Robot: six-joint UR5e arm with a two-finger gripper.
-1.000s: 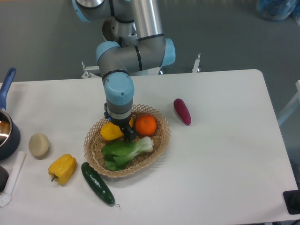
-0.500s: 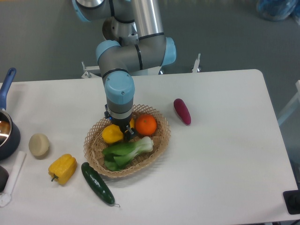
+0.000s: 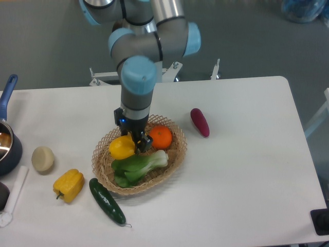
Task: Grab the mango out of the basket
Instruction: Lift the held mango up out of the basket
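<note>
The mango (image 3: 121,147) is a smooth yellow fruit at the left side of the woven wicker basket (image 3: 177,154), left of the table's middle. My gripper (image 3: 138,145) points straight down over the basket, with its dark fingers closed on the mango's right end. The mango appears held just above the basket floor. A round orange (image 3: 162,137) lies right of the fingers. A green bok choy (image 3: 139,165) lies in the front of the basket, just below the mango.
A purple eggplant (image 3: 199,122) lies right of the basket. A yellow bell pepper (image 3: 69,184) and a dark cucumber (image 3: 106,200) lie at its front left. A potato (image 3: 42,158) and a blue-handled pot (image 3: 7,144) are at the left edge.
The arm has risen, and its wrist now looks larger and higher in the picture. The mango has shifted slightly left and looks a little bigger, still at the fingers.
</note>
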